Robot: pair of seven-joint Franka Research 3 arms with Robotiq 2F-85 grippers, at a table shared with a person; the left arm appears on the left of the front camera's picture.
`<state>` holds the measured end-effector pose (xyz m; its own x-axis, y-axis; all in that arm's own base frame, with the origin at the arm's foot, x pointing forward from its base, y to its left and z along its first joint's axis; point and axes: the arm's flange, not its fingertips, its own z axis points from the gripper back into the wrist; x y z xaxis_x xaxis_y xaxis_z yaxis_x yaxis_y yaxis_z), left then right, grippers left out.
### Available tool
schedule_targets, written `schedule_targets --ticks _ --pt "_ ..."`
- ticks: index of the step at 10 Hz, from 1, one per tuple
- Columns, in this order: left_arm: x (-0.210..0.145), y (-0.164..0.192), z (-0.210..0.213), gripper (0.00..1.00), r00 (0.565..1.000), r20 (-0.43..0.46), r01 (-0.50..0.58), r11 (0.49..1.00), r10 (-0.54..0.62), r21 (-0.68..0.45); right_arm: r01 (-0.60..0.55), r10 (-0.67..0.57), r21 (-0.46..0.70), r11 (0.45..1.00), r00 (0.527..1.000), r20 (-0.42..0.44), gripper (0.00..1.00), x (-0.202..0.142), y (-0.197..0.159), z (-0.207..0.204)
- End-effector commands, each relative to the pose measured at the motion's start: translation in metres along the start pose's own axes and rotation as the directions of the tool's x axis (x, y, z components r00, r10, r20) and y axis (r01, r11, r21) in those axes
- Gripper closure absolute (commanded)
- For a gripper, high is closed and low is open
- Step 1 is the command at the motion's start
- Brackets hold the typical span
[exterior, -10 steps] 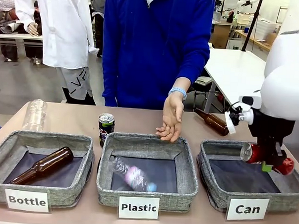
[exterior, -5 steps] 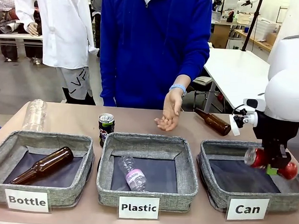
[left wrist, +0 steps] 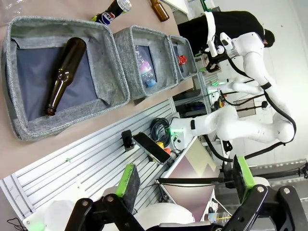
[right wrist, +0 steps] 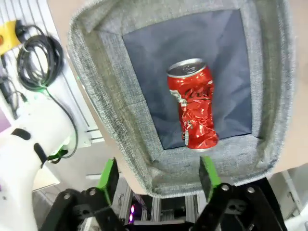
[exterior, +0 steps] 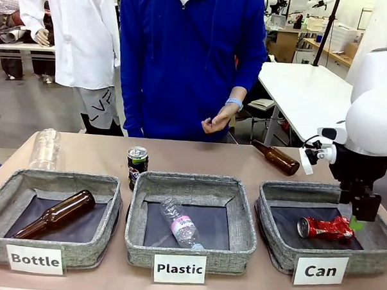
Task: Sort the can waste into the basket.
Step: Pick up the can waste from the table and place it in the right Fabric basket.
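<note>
At the left, the left pincer [left wrist: 185,178] hangs well away from the work, its green-padded fingers spread wide with nothing between them. Further right, the intact dark can [exterior: 137,165] stands upright on the tabletop [exterior: 180,156], just behind the gap between the "Bottle" and "Plastic" baskets and outside all of them. It looks light and thin-walled, probably empty. Its round, smooth side is likely to slip or dent under a hard squeeze, so the sensible hold is across the middle of the body with moderate pressure, or over the stiffer silver rim from above. At the right, the crushed red can [exterior: 325,228] lies on its side on the dark lining of the basket [exterior: 276,195] labelled "Can". Its crumpled skin is light and has folds that give the pads purchase, though the creases may be sharp and yield further. It needs no further handling where it lies. Above that basket's right side, the right pincer [right wrist: 159,175] hangs with its fingers apart and empty.
</note>
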<state>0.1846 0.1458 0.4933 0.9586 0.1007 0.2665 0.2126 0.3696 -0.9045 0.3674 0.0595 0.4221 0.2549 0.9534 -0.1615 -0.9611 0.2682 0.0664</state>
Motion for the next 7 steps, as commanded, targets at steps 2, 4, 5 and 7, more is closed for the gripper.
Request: schedule_targets --ticks 2,4,5,7 --pt "0.001 0.000 0.001 0.00 1.000 0.015 0.009 1.000 -0.009 -0.013 0.000 -0.018 0.081 0.997 0.975 0.220 0.00 -0.019 -0.014 0.005" --pt "0.001 0.000 0.001 0.00 1.000 0.015 0.009 1.000 -0.009 -0.013 0.226 -0.386 0.321 0.920 0.667 0.638 0.00 -0.042 -0.017 0.027" --pt "0.001 0.000 0.001 0.00 1.000 0.015 0.009 1.000 -0.009 -0.013 0.190 -0.505 0.478 0.858 0.484 0.715 0.00 -0.059 -0.017 0.033" --pt "0.001 0.000 0.001 0.00 1.000 0.015 0.009 1.000 -0.009 -0.013 0.098 -0.723 0.723 0.684 0.225 0.653 0.00 -0.084 -0.031 0.020"
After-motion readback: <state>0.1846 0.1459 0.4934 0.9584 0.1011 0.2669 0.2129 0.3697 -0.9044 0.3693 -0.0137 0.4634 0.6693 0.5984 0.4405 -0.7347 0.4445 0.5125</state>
